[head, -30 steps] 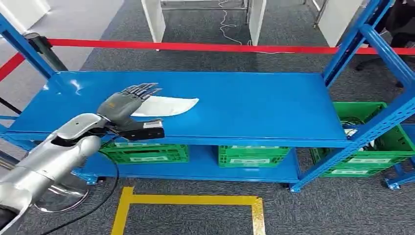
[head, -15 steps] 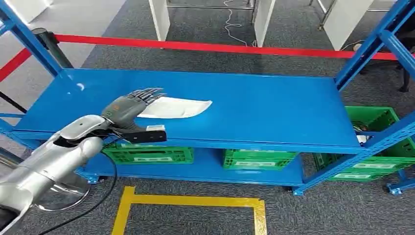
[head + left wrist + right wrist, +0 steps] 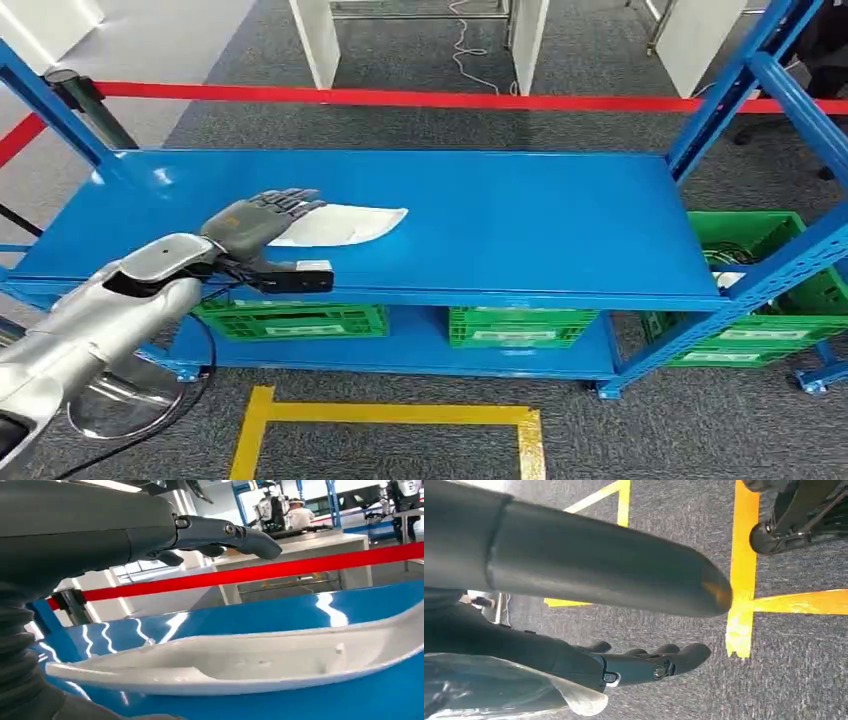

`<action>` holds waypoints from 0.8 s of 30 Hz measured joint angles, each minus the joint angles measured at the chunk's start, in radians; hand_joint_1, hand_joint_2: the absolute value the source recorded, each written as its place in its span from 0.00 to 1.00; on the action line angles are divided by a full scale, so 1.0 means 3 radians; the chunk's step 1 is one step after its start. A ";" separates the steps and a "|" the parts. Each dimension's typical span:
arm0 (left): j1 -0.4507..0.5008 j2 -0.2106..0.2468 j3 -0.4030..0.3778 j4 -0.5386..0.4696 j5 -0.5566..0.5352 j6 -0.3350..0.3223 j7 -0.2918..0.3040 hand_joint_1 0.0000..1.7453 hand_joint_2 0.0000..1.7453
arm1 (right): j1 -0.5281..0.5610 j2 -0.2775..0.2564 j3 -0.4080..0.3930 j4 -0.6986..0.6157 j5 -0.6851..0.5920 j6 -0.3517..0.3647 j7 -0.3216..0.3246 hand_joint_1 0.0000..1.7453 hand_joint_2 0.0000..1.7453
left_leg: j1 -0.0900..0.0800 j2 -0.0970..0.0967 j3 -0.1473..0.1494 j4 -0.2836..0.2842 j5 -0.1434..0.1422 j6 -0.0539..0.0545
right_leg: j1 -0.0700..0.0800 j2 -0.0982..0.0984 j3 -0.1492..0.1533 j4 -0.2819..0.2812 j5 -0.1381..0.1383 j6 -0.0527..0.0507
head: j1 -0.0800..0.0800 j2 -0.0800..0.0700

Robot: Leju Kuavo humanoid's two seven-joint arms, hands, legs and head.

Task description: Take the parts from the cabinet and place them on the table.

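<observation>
At the far left of the head view, the robot's silver left arm reaches up over the front edge of the blue shelf. The left hand hovers over the left part of the shelf's top, fingers stretched out and apart, with nothing in its hold. The left wrist view shows the fingers extended above the part with a gap between them, so the hand is not touching it.

Just right of that hand lies the white part, a long, flat, curved plastic piece. It rests flat on the top shelf, left of the middle and closer to the front edge than to the back edge. Its left end sits under the fingertips.

Under the top shelf, green crates stand in a row on the lower shelf, and another green crate sits beyond the shelf's right end. A red barrier tape runs behind the back edge. On the grey carpet in front, yellow floor tape marks a rectangle.

The right hand hangs over the carpet, fingers straight. A clear plastic bag lies against it; whether the hand grips the bag cannot be told.
</observation>
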 joint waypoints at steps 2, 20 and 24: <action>-0.0045 -0.0001 -0.0013 0.0024 -0.0001 -0.0004 0.0000 0.00 1.00 | -0.0006 0.0001 -0.0004 0.0000 0.0001 0.0000 -0.0003 0.00 0.00 | -0.0023 -0.0002 0.0115 -0.0252 0.0018 0.0026 | 0.0022 0.0005 -0.0010 0.0006 -0.0013 0.0033 | -0.0001 0.0001; -0.0087 -0.0005 -0.0111 0.0184 -0.0018 0.0023 0.0001 0.00 1.00 | -0.0006 0.0003 -0.0039 -0.0017 0.0048 0.0023 -0.0008 0.00 0.00 | -0.0025 -0.0007 0.0120 -0.0289 0.0005 0.0032 | 0.0042 -0.0002 -0.0074 0.0021 0.0030 0.0060 | 0.0014 0.0001; -0.0088 -0.0003 -0.0125 0.0225 -0.0017 0.0069 -0.0004 0.00 1.00 | -0.0007 0.0003 -0.0052 -0.0029 0.0055 0.0023 -0.0003 0.00 0.00 | -0.0006 0.0002 -0.0062 0.0164 -0.0300 -0.0041 | 0.0012 -0.0014 -0.0063 -0.0007 0.0059 -0.0015 | 0.0004 0.0001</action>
